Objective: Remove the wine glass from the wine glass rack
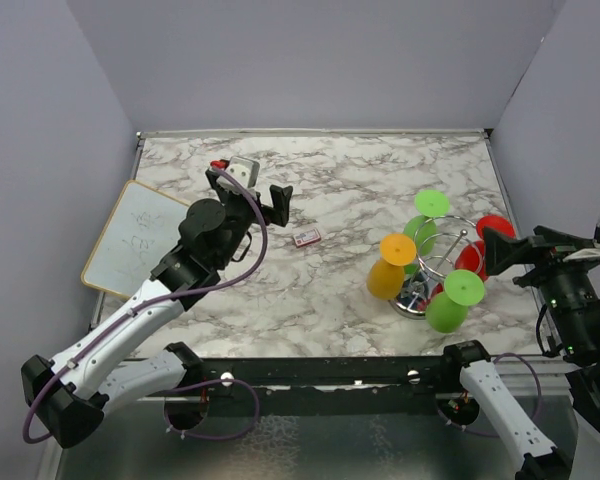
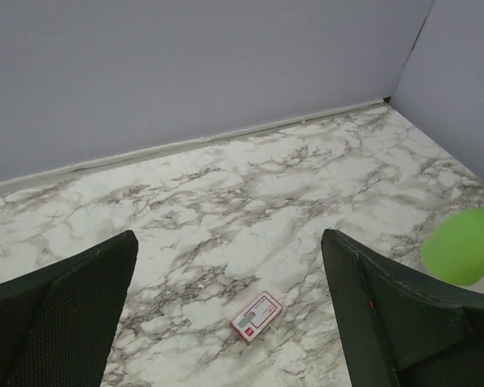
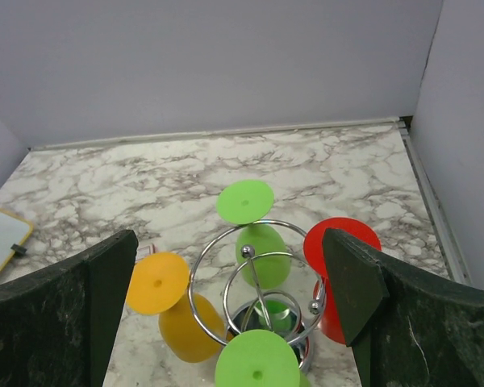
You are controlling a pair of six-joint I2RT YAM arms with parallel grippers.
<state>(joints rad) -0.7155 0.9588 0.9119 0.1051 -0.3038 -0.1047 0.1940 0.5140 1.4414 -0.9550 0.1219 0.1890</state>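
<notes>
The chrome wire wine glass rack (image 1: 426, 282) stands right of the table's middle on a round shiny base. Plastic wine glasses hang upside down on its rings: an orange one (image 1: 389, 268), a far green one (image 1: 423, 222), a red one (image 1: 483, 243) and a near green one (image 1: 451, 300). The rack (image 3: 260, 278) also fills the right wrist view, with the orange (image 3: 171, 305), far green (image 3: 250, 218), red (image 3: 332, 266) and near green (image 3: 256, 364) glasses. My right gripper (image 1: 506, 258) is open and empty just right of the red glass. My left gripper (image 1: 253, 190) is open and empty over the far left of the table.
A small red and white card (image 1: 307, 238) lies on the marble top between the arms; it also shows in the left wrist view (image 2: 256, 315). A whiteboard (image 1: 135, 235) lies at the left edge. Grey walls enclose the table on three sides.
</notes>
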